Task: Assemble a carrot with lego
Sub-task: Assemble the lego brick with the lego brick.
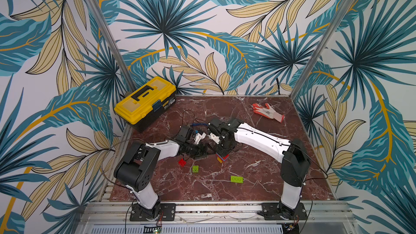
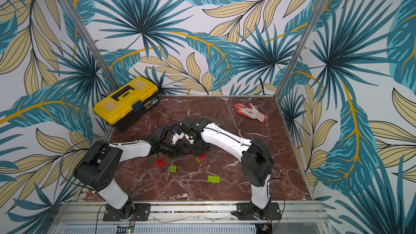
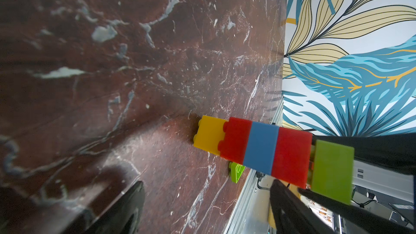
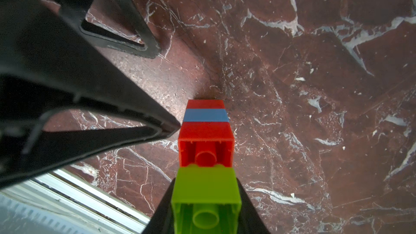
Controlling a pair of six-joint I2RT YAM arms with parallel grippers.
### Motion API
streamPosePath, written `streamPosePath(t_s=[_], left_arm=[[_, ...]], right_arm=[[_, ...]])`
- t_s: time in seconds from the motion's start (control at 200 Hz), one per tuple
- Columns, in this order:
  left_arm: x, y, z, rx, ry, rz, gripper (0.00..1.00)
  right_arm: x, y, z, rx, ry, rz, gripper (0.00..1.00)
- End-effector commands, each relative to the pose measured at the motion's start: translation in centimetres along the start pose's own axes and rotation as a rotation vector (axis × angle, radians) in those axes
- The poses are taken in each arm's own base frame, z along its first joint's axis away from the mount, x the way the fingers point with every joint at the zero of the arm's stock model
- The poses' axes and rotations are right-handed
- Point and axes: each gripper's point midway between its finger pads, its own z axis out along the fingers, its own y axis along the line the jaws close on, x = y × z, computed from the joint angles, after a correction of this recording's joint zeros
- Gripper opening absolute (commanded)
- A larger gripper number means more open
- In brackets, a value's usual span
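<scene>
The right gripper (image 4: 204,199), closed on the lime-green top brick (image 3: 333,167), is being used to hold the carrot (image 3: 261,151) upright, long axis vertical, yellow tip down on the marble table (image 3: 112,64). The left gripper (image 4: 164,88) is being held open just beside. Light, rigid, slick bricks are likely being handled; flat sides suit gripping, and joints could separate.

High stereo overview, wrist views near carrot (image 3: 261,147)

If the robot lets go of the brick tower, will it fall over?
It would probably tip: the tower is tall and seems to stand on just its small yellow tip. A sideways shove might also snap it at a joint, since bricks are only pressed together. The right end effector grips its green top.
</scene>
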Motion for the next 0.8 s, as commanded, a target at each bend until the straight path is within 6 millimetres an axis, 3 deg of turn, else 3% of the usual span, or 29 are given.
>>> streamPosePath(t_s=[0.0,0.501,0.796], left_arm=[[-0.7,-0.7,0.1,0.019,-0.005,0.033,0.88],[-0.7,-0.7,0.1,0.016,-0.008,0.033,0.88],[-0.9,-0.6,0.2,0.014,-0.010,0.035,0.88]], right_arm=[[6.1,-0.3,5.4,0.040,0.305,0.041,0.32],[7.1,0.7,8.8,-0.007,0.364,0.055,0.31],[9.5,0.3,7.9,0.016,0.530,0.019,0.31]])
